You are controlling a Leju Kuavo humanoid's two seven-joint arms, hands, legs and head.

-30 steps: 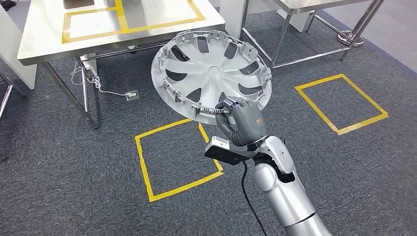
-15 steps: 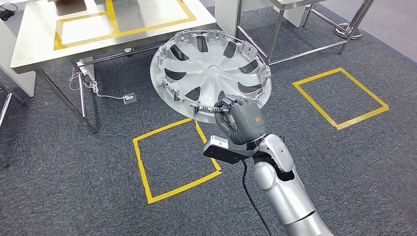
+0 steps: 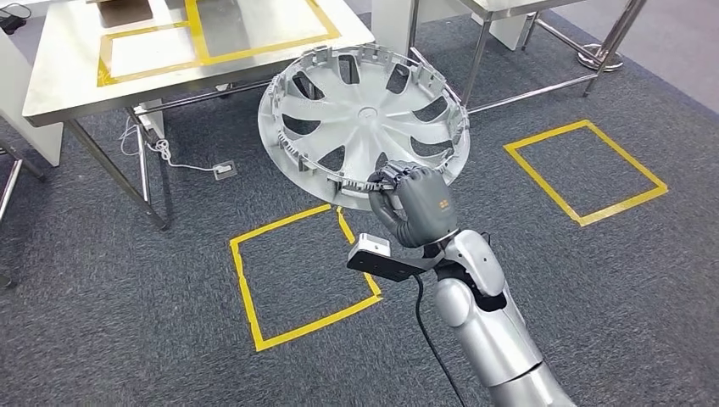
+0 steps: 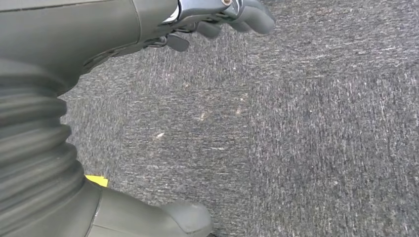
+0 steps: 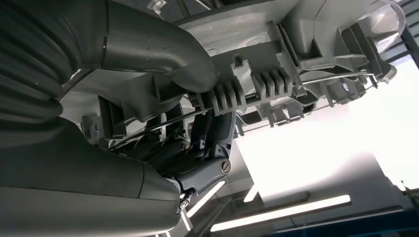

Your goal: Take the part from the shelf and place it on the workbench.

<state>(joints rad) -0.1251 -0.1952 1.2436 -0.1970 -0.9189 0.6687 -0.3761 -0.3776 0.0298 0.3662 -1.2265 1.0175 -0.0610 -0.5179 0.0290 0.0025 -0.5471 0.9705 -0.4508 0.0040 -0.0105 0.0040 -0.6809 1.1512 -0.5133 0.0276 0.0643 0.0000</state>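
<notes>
Silver hubcap (image 3: 365, 119) is gripped at its near rim by the right hand (image 3: 415, 203) and is held out steadily toward the workbench (image 3: 59, 76); left hand (image 4: 217, 19) hangs with nothing held.

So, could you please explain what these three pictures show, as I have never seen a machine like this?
It is a two-armed walking robot. The wide picture comes from its head, looking down. Its right robot hand grips the rim of a silver wheel cover, held above grey carpet with yellow taped squares; a steel workbench stands ahead. The other two come from wrist cameras: the right one shows that grip from close behind, the left one shows the left robot hand holding nothing, above carpet.
</notes>
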